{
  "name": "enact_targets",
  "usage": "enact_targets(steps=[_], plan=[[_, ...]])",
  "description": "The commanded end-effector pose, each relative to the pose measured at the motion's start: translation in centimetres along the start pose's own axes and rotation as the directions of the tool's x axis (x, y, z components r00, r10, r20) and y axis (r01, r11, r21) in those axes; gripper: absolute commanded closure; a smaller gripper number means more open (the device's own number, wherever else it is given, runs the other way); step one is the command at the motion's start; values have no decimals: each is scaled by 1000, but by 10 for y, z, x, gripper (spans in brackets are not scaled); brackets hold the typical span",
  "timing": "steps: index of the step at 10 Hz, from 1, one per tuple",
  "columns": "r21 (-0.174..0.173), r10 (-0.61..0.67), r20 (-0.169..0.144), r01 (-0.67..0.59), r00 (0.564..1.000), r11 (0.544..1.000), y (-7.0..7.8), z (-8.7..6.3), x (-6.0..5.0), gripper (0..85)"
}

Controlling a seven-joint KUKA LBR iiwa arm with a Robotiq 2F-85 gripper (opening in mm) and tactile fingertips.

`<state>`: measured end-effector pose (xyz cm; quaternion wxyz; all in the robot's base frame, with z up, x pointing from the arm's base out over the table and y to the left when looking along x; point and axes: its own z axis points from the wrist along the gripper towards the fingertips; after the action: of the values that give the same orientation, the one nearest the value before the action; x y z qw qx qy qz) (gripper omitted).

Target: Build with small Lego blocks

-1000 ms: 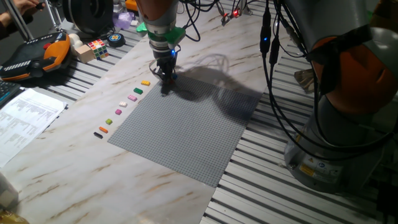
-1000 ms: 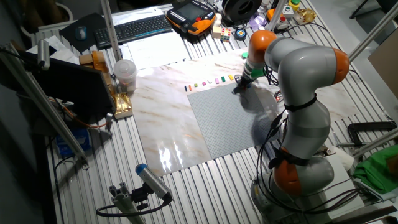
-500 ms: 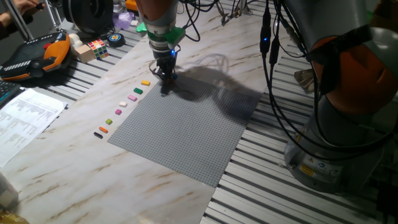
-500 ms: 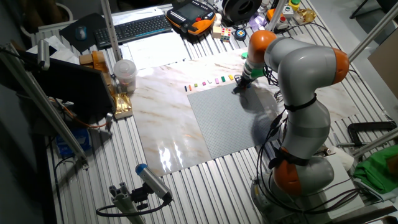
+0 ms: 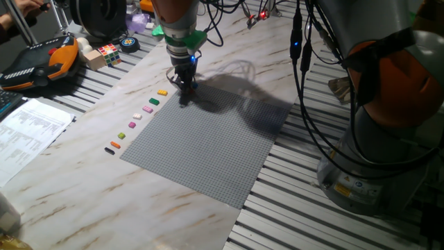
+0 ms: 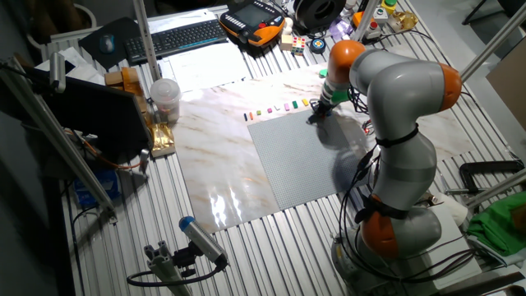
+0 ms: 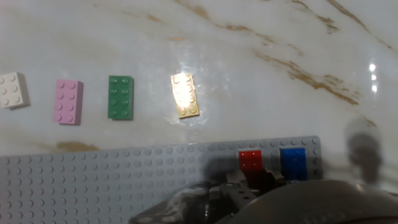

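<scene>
Gripper [image 5: 186, 86] is parked low over the far corner of the grey baseplate [image 5: 208, 139], no movement across the last second, same pose in both fixed views; can't tell if the jaws are apart or together, the hand view only shows blurred finger hardware at the bottom edge. Nearest the fingers in the hand view: red brick [image 7: 252, 160] and blue brick [image 7: 293, 160] seated side by side on the plate's corner, a narrow gap between them. My read: red was just placed next to blue and the arm is pausing before release or retreat; two of roughly nine down, early in the build. Beyond the plate edge, loose on the marble tabletop [image 5: 83, 180]: yellow brick [image 7: 185, 94], green brick [image 7: 120, 97], pink brick [image 7: 68, 101], white brick [image 7: 13, 89], row running on toward the near-left in the fixed view. Yellow looks like the next pick. Farther out: printed sheets [image 5: 28, 132] on the left, puzzle cube [image 5: 108, 53], orange teach pendant [image 5: 41, 62], keyboard [image 6: 177, 37], slatted aluminium bench.
</scene>
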<state>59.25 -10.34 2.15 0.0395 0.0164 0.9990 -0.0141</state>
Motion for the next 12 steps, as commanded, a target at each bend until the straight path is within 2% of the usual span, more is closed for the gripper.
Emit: enact_targets(steps=[1, 2, 3, 12], plan=[[-1, 2, 5, -2, 1000, 1000, 0, 0, 0, 627], [0, 10, 9, -10, 1000, 1000, 0, 0, 0, 497], [2, 13, 12, -13, 1000, 1000, 0, 0, 0, 417], [11, 24, 7, -25, 1000, 1000, 1, -8, -4, 400]])
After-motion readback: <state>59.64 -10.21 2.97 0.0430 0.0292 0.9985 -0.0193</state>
